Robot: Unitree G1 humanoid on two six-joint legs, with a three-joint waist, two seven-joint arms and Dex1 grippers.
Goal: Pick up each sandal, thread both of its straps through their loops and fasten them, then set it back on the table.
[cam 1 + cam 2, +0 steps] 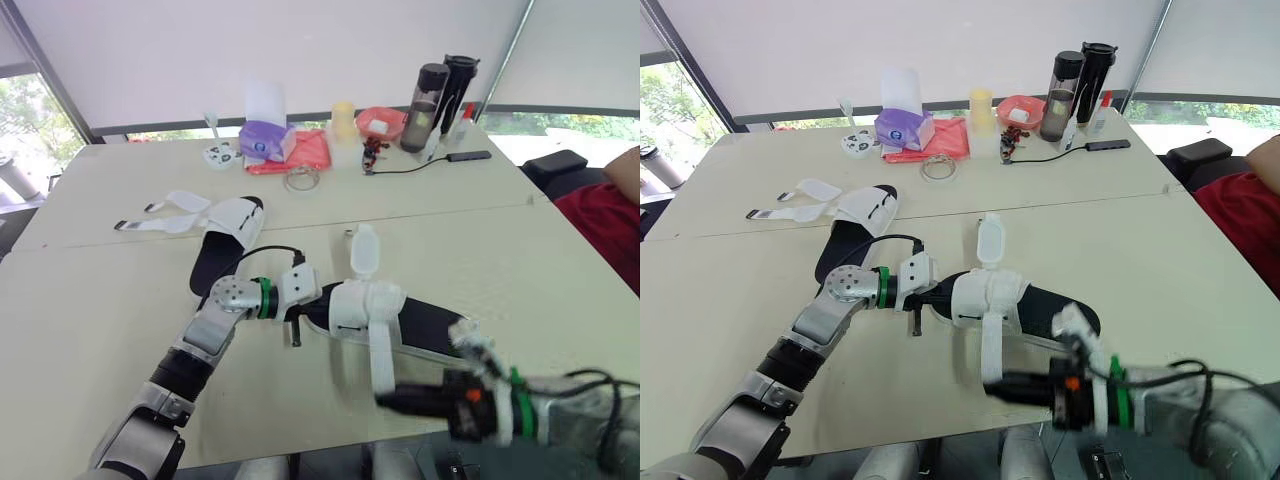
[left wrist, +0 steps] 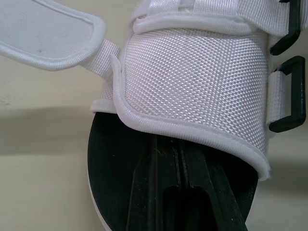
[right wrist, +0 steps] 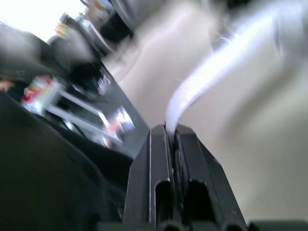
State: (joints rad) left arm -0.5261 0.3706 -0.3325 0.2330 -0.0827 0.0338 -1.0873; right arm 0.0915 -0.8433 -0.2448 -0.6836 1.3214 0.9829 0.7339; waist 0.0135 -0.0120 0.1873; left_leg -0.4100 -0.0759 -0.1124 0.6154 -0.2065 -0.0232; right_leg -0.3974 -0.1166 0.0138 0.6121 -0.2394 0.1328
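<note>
The near sandal [image 1: 400,318], black sole with a white woven upper, lies at the table's front middle. My left gripper [image 1: 305,312] is shut over the black sole at its toe end; in the left wrist view its fingers [image 2: 192,192] run under the upper [image 2: 192,82], beside two black loops [image 2: 288,96]. One strap [image 1: 381,355] trails toward the front edge, and my right gripper [image 1: 387,399] is shut on its end [image 3: 192,91]. The other strap [image 1: 363,250] lies loose on the far side. A second sandal [image 1: 228,240] lies behind at the left, straps [image 1: 165,215] spread open.
Along the far edge stand a purple tissue box [image 1: 264,140], red cloth [image 1: 305,150], two dark bottles [image 1: 432,95], a cable and a black bar [image 1: 470,156]. A person in red [image 1: 610,215] sits at the right edge. A seam [image 1: 450,212] divides the two tabletops.
</note>
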